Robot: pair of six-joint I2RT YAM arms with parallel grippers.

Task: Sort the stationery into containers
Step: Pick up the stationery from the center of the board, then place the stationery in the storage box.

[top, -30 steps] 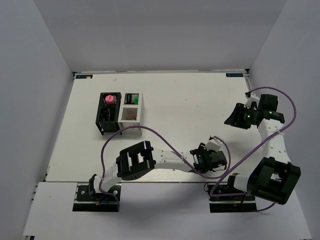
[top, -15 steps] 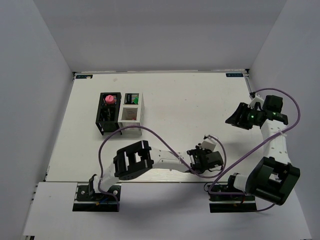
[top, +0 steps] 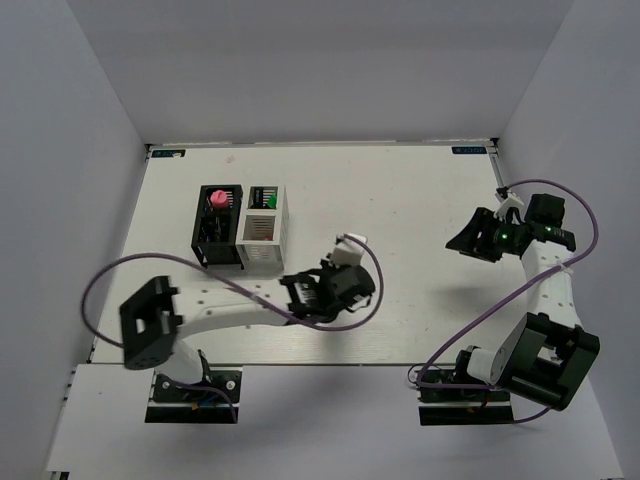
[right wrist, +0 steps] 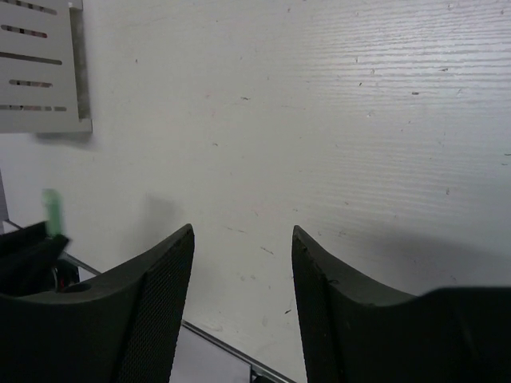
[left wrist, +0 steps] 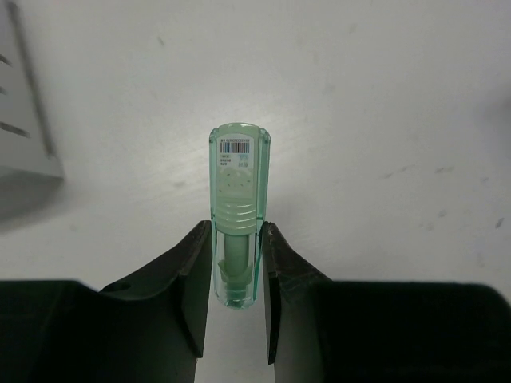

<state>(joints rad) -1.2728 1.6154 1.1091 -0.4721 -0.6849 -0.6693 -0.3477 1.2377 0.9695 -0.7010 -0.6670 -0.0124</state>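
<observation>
Left gripper (left wrist: 237, 239) is clamping the near end of a translucent green pen-like piece (left wrist: 238, 187), jaws partly closed; right gripper (right wrist: 243, 263) is hanging open and empty. In my judgement the grip is sitting near one end, so the smooth barrel is risking a pivot or slip when tilted, or a catch on the rim; the piece is projecting straight ahead of the fingers, barcoded end leading; the white container (left wrist: 24, 120) is lying ahead-left.

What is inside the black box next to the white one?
A pink round item sits at the top of the black holder. Dark shapes lie below it, but the slotted walls and the shadow inside hide what they are.
</observation>
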